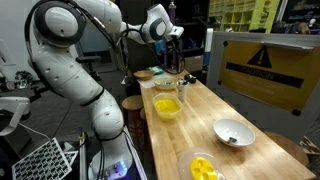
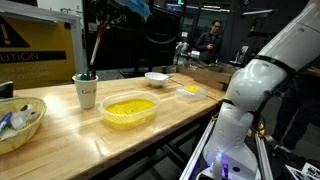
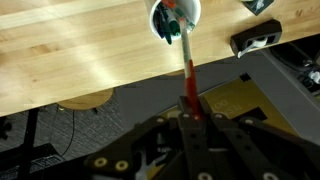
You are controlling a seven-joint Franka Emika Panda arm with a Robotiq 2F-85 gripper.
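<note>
Grips a long red stick [image 3: 188, 75] by its upper end: hand [image 3: 188, 112] closed down narrow on the shaft, fingers pinching it from both sides in the wrist view. Hangs high over the desk [image 2: 70, 140], well above everything on it. Carries the stick nearly upright, leaning a little, with its lower tip down at the mouth of a white cup [image 2: 86, 93]. Looks to sit among other green and red pieces in that cup, though how deep cannot be told. Stands near the desk edge, that cup, just beside a yellow bowl [image 2: 130, 110], with a small white bowl [image 2: 156, 77] farther along.

Judged from this: the step in hand is the passage of the stick through the cup's mouth, the grasp already made. Impossible to say from one moment whether going in or coming out.

Calls next for straight vertical travel along the stick's own line, grip firm, no sideways drift. Risks tipping the light cup otherwise, or dragging its other contents.
</note>
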